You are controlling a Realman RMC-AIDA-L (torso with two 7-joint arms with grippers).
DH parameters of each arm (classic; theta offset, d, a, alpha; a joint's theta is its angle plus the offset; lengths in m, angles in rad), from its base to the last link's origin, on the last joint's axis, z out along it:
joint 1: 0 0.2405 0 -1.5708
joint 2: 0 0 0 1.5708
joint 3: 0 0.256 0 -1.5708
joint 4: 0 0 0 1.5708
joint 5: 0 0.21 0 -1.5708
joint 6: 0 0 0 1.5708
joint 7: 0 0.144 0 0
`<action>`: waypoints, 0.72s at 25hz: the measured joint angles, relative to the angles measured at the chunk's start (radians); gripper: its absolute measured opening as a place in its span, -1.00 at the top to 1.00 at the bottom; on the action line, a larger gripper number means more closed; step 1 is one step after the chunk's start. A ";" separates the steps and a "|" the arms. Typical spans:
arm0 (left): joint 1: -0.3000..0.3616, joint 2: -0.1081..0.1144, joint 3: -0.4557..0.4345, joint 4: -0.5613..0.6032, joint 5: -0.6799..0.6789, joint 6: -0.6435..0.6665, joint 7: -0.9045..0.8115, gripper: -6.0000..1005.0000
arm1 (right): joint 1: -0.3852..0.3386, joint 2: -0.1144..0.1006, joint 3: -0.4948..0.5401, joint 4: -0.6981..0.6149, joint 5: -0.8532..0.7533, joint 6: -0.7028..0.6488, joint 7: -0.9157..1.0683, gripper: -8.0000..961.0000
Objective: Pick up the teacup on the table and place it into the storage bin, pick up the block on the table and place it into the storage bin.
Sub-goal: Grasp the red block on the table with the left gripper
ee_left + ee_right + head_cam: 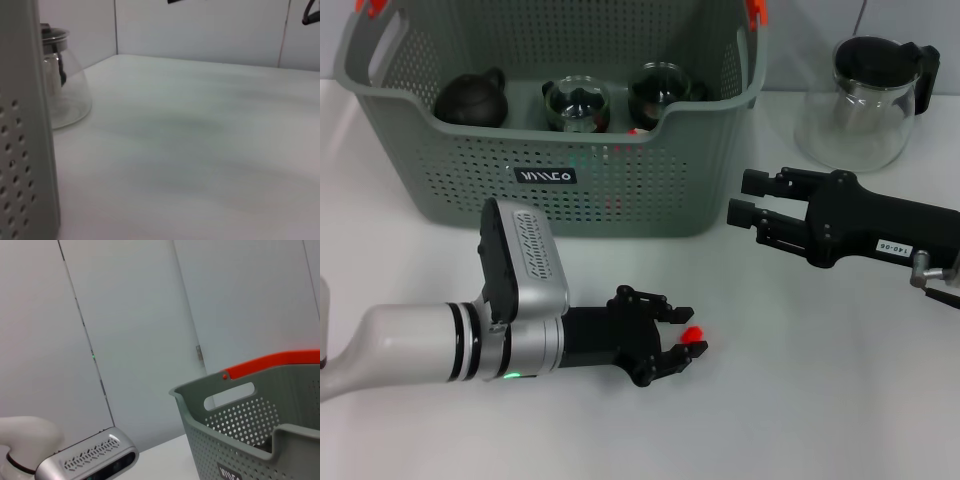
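The grey-green storage bin [550, 175] stands at the back of the table, and its wall also shows in the left wrist view [25, 130] and the right wrist view [260, 435]. Inside it sit two glass teacups [578, 105] [660, 90] and a dark teapot [470, 98]. No teacup shows on the table. My left gripper [685, 342] is low over the table in front of the bin, open around a small red block [693, 335] at its fingertips. My right gripper [752, 198] hovers open and empty to the right of the bin.
A glass pitcher with a black lid [865, 100] stands at the back right, also seen in the left wrist view [65, 85]. The white table [800, 400] stretches in front. The left arm's wrist housing [87, 460] shows in the right wrist view.
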 joint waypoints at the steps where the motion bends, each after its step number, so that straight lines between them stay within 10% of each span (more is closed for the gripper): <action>1: -0.003 0.000 0.000 -0.007 -0.005 -0.004 0.008 0.19 | 0.000 0.000 0.000 0.000 0.000 0.000 0.000 -0.08; 18: -0.012 0.000 0.001 -0.029 -0.023 -0.041 0.027 0.28 | -0.003 0.000 0.000 0.000 -0.003 0.002 0.000 -0.09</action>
